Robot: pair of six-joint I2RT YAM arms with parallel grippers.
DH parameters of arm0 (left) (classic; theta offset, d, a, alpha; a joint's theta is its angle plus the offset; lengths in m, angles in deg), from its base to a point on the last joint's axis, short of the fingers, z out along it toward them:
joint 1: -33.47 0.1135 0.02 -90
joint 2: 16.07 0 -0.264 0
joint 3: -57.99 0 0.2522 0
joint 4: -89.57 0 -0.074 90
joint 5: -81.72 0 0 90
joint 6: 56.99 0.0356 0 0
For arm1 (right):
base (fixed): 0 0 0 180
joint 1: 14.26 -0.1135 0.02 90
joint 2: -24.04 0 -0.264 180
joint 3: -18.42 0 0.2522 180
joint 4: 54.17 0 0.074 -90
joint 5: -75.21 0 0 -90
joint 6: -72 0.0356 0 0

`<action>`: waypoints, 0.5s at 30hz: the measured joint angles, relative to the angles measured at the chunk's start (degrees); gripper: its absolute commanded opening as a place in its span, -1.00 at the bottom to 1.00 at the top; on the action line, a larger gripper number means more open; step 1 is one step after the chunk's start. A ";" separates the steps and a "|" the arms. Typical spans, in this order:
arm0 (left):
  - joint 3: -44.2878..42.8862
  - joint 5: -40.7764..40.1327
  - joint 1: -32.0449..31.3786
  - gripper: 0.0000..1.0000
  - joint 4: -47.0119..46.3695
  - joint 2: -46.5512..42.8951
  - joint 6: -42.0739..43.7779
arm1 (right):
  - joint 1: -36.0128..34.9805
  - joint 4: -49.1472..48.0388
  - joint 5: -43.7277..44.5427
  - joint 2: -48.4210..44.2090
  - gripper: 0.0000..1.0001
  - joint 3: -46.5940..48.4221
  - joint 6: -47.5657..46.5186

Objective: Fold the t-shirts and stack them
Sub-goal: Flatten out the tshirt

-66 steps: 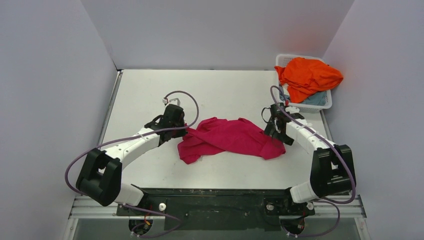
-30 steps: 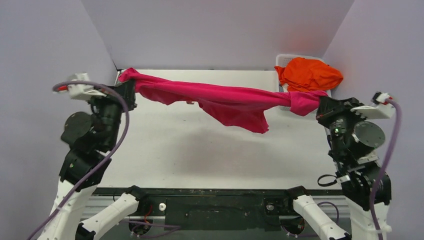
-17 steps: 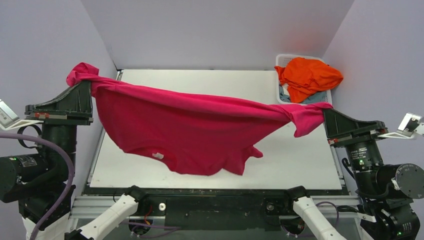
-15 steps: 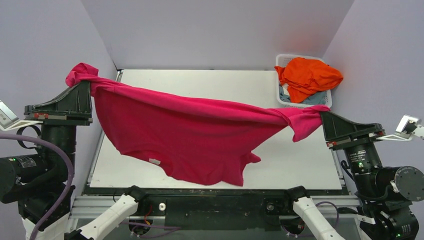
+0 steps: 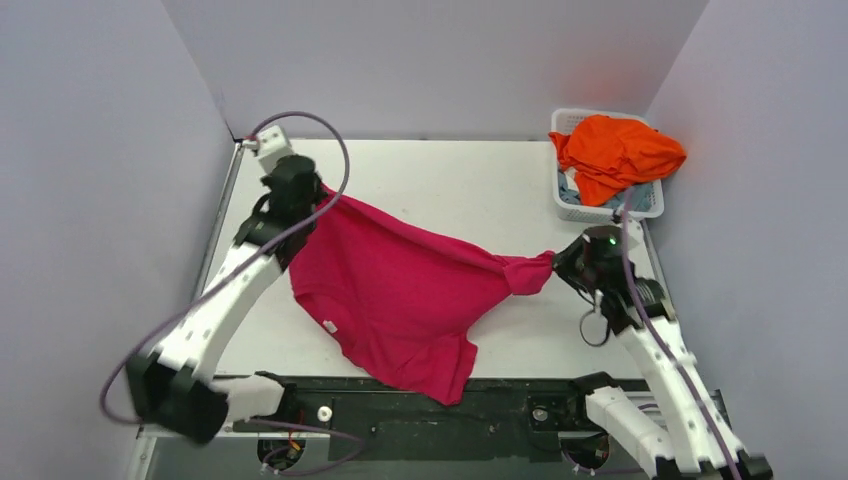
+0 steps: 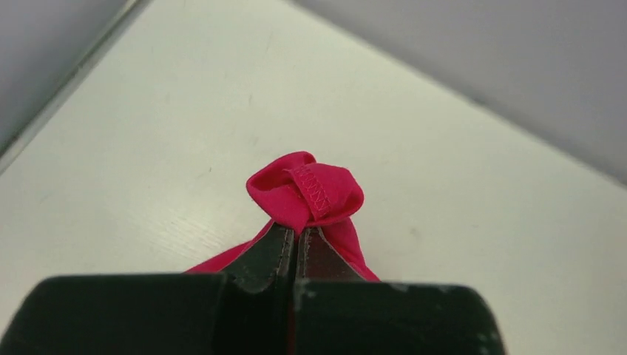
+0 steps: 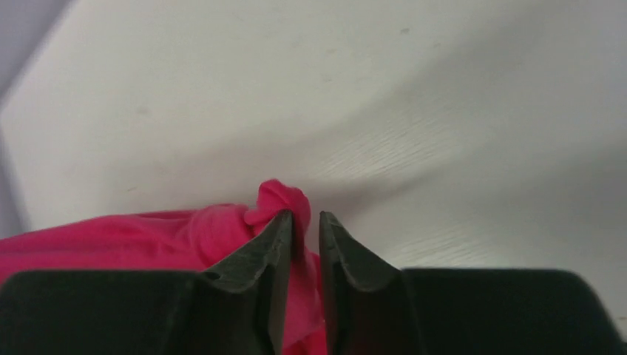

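The left tool (image 6: 296, 238) pinches one bunched corner, and the right tool (image 7: 304, 222) is starting to let go of another, of the magenta-pink soft cloth t-shirt (image 5: 390, 290), which sags between them onto the white bench (image 5: 450, 180). A bright orange cloth t-shirt (image 5: 615, 150) hides most of the pale blue-grey shirt (image 5: 635, 193).

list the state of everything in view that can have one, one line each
left gripper, shut on a bunched corner of the magenta t-shirt
right gripper, starting to let go of the opposite end of that shirt
magenta t-shirt, unfolded, stretched between both grippers, body spread toward the near side
orange t-shirt, crumpled, heaped on top of the basket
blue-grey t-shirt, in the basket under the orange one, mostly hidden
basket, upright, holding two shirts
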 measured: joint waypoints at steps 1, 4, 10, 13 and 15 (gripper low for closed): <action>-0.66 2.05 2.45 -0.84 0.59 6.49 -1.31 | 0.35 0.85 2.60 4.55 0.22 -0.24 -0.02; -6.47 7.37 8.92 -0.16 6.78 26.47 -4.48 | 1.22 2.89 10.23 18.64 0.88 2.97 -1.25; -7.15 9.31 10.12 0.78 12.59 29.68 -5.66 | 0.72 4.79 19.12 25.75 0.93 11.02 -5.70; -3.45 11.85 8.74 0.79 9.42 20.20 -5.51 | 0.28 4.26 18.75 24.06 0.92 11.43 -9.18; -1.27 13.75 8.55 0.79 8.00 13.68 -5.66 | -0.52 3.37 16.57 23.50 0.92 11.21 -11.91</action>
